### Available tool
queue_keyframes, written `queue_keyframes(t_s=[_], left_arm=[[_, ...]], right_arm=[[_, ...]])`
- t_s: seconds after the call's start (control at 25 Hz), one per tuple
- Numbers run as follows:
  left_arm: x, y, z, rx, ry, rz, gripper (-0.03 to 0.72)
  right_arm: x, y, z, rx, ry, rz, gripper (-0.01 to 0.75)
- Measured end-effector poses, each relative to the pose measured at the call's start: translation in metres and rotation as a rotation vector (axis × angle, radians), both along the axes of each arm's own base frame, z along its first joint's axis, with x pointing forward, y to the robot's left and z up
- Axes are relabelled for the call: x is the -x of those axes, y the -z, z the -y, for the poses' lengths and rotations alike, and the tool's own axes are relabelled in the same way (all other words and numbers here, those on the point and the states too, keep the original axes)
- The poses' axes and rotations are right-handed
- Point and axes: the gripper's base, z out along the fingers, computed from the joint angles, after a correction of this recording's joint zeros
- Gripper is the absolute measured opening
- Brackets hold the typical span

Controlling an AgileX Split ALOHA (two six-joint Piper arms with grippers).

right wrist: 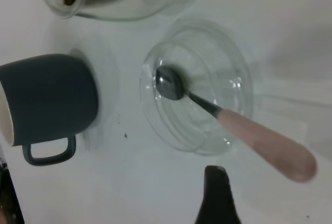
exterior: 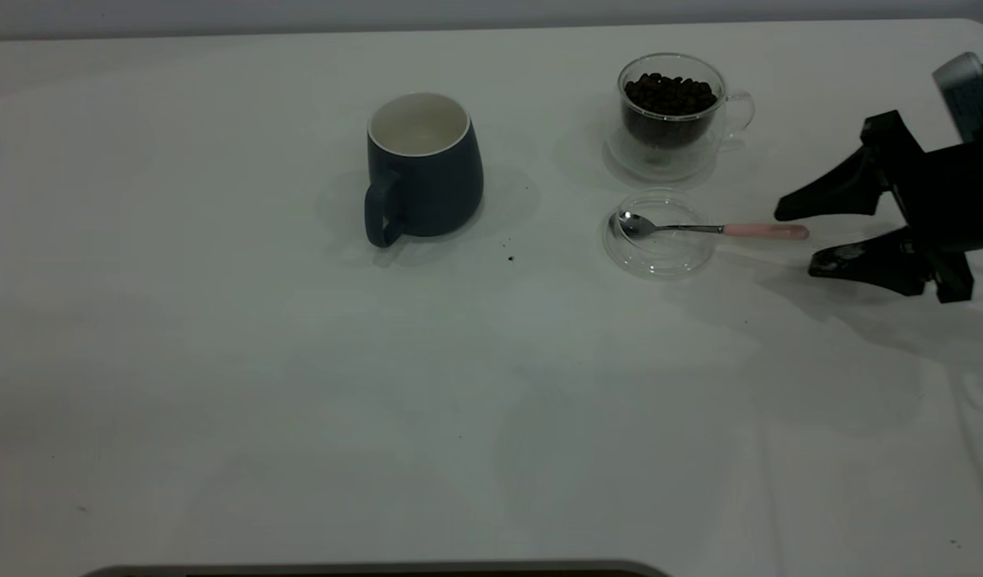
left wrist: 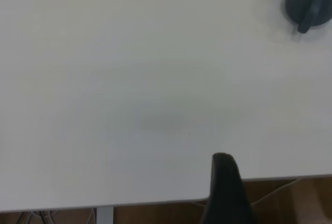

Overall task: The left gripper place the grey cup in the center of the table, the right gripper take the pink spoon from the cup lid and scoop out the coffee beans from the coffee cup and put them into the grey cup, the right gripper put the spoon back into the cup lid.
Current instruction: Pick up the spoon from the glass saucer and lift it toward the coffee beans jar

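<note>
Your right end effector point(exterior: 792, 239) hangs at the right side of the worktop point(exterior: 219, 361), its two fingers spread wide and holding nothing, their tips on either side of the far end of the pink spoon point(exterior: 712, 229) without touching it. The spoon lies with its steel bowl inside the cup lid point(exterior: 658, 256) and its pink handle sticking out over the rim toward you. The coffee cup point(exterior: 674, 120) with the coffee beans point(exterior: 669, 94) stands just behind the lid, and the grey cup point(exterior: 424, 167) sits upright near the centre, well apart to the left, so the first step looks done. The main risk is the grip: the handle is thin and rests on a glass rim, so if you close off-centre or too near its tip, it will likely pivot, slide away, or drag the light lid along. Come down too low and a finger may strike the worktop and knock the handle sideways. A wide sweep toward the lid could also bump the glass cup and spill beans. Of your left end effector only one dark finger point(left wrist: 226, 190) shows at the worktop's edge, so you cannot tell how it stands.
</note>
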Motion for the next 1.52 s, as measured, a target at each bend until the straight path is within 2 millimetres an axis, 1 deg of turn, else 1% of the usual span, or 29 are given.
queue_keyframes(t_s=[0.28,0.52,0.64,0.8,1.04,1.12,1.2,1.52], left_arm=[[0.0,0.0,0.0,0.0,0.0,0.0,0.565],[0.0,0.0,0.0,0.0,0.0,0.0,0.565],[0.0,0.0,0.0,0.0,0.0,0.0,0.565],[0.0,0.0,0.0,0.0,0.0,0.0,0.565],[0.0,0.0,0.0,0.0,0.0,0.0,0.565],[0.0,0.0,0.0,0.0,0.0,0.0,0.565],[0.0,0.0,0.0,0.0,0.0,0.0,0.565],[0.0,0.0,0.0,0.0,0.0,0.0,0.565]], right_arm=[[-0.001,0.006,-0.002,-0.033,-0.005,0.003,0.596],[-0.007,0.011,-0.005,-0.054,-0.017,0.015,0.594],[-0.01,0.01,-0.011,-0.054,-0.036,0.028,0.594],[-0.013,0.009,-0.012,-0.053,-0.041,0.038,0.593],[-0.013,0.008,-0.017,-0.056,-0.05,0.033,0.581],[-0.015,0.008,-0.017,-0.056,-0.052,0.037,0.552],[-0.018,0.007,-0.017,-0.054,-0.054,0.047,0.507],[-0.022,0.007,-0.015,-0.033,-0.051,0.052,0.245]])
